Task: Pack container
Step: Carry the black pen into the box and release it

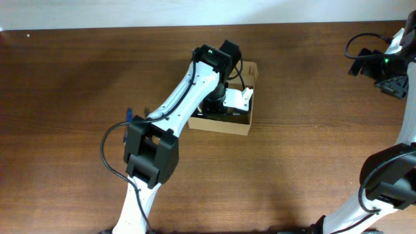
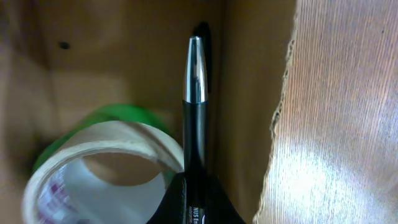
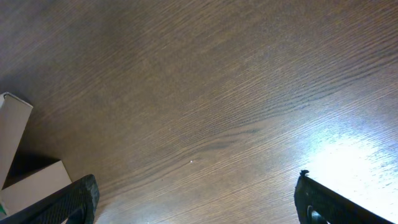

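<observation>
One small tan cardboard box (image 1: 221,125) sits at upper centre of the overhead view on the brown wooden table (image 1: 312,149). It holds two rolls: one beige tape roll (image 2: 118,140) and one green tape roll (image 2: 124,115). Inside it the left gripper (image 2: 196,202) pinches one black-and-silver pen (image 2: 194,106), while the right gripper (image 3: 196,199), at upper right, has its jaws spread wide.

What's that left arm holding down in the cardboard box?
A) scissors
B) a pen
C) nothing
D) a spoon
B: the left wrist view shows a black-and-silver pen pinched in the left gripper, inside the cardboard box beside a tape roll.
</observation>
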